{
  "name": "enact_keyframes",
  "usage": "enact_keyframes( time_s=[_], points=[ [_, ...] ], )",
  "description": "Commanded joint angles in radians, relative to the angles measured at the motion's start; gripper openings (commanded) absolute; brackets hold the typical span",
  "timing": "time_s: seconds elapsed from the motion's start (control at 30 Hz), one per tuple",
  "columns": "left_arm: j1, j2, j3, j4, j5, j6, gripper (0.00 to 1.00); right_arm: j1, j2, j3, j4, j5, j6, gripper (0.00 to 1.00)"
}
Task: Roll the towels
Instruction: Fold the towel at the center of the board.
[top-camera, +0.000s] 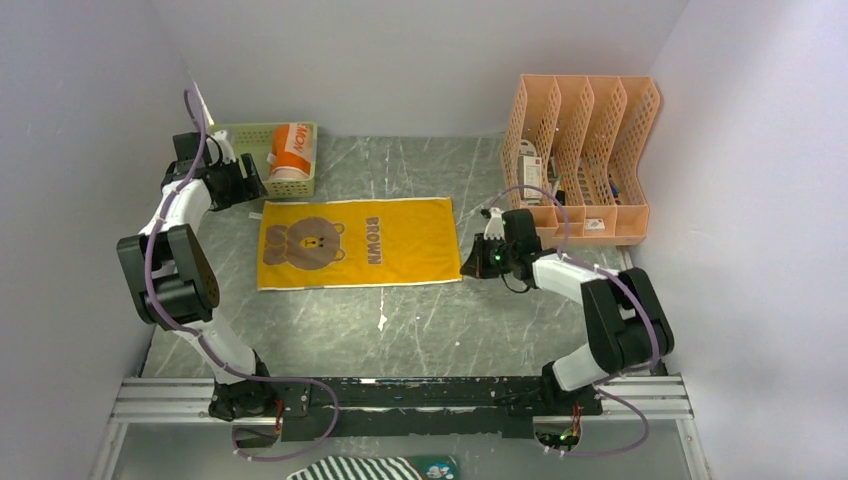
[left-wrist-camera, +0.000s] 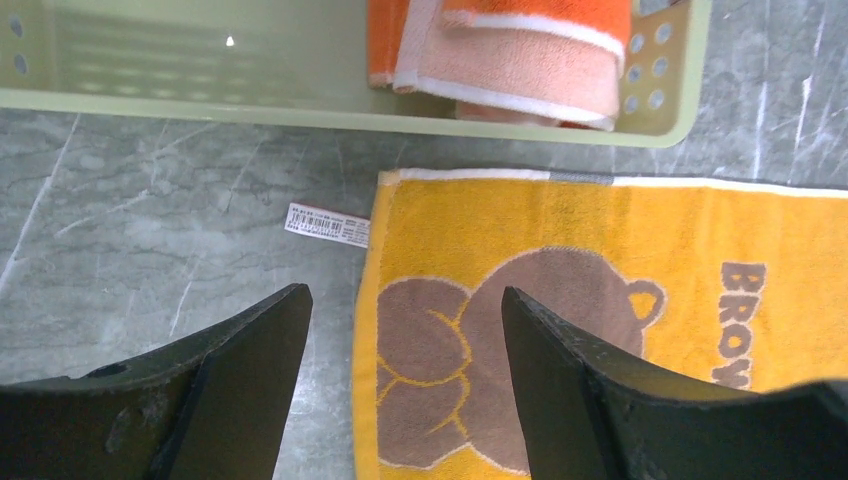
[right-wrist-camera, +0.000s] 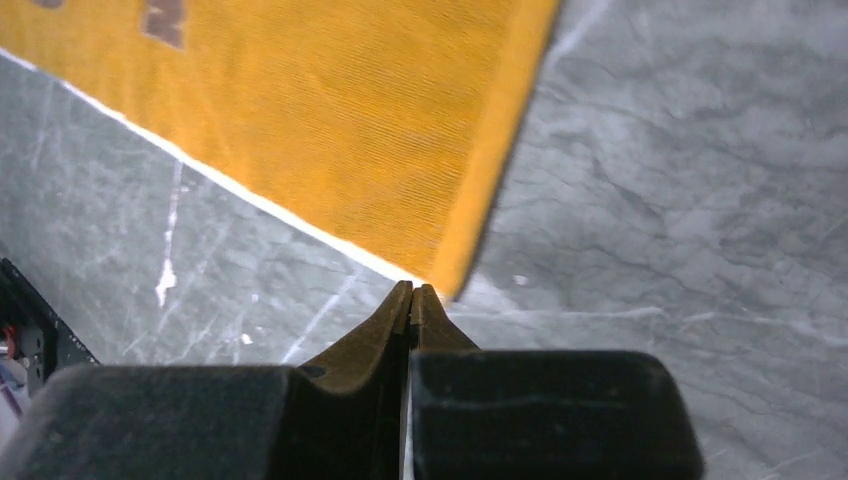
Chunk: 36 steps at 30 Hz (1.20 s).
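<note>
The yellow towel (top-camera: 400, 245) with a brown bear print lies flat on the grey table; it also shows in the left wrist view (left-wrist-camera: 600, 250) and the right wrist view (right-wrist-camera: 350, 120). My left gripper (top-camera: 243, 188) is open and hovers over the towel's left edge (left-wrist-camera: 405, 292). My right gripper (top-camera: 472, 262) is shut, its tips (right-wrist-camera: 415, 287) at the towel's near right corner, which looks flat. The orange towel (top-camera: 290, 150) lies rolled in the green basket (top-camera: 240, 135); it also shows in the left wrist view (left-wrist-camera: 520, 60).
The basket's wall (left-wrist-camera: 200, 110) runs just beyond the yellow towel's far left corner. A white label (left-wrist-camera: 327, 225) sticks out from the towel's left edge. A peach file rack (top-camera: 580, 150) stands at the back right. A striped cloth (top-camera: 370, 468) lies below the arm bases.
</note>
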Motion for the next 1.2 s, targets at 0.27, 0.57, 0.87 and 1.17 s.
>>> enact_keyframes(
  time_s=[0.27, 0.57, 0.87, 1.17],
  points=[
    [0.011, 0.014, 0.005, -0.007, -0.022, 0.034, 0.74, 0.15, 0.046, 0.124, 0.005, 0.092, -0.011, 0.0],
    [0.031, 0.013, -0.005, -0.008, -0.046, 0.058, 0.71, 0.155, 0.078, 0.052, -0.072, 0.231, 0.121, 0.0],
    [0.038, 0.053, -0.003, -0.007, 0.043, 0.104, 0.68, 0.148, -0.061, -0.097, -0.19, 0.335, 0.187, 0.0],
    [0.038, 0.148, 0.032, 0.01, 0.133, 0.145, 0.67, 0.147, -0.108, -0.058, -0.241, 0.248, 0.12, 0.0]
  ],
)
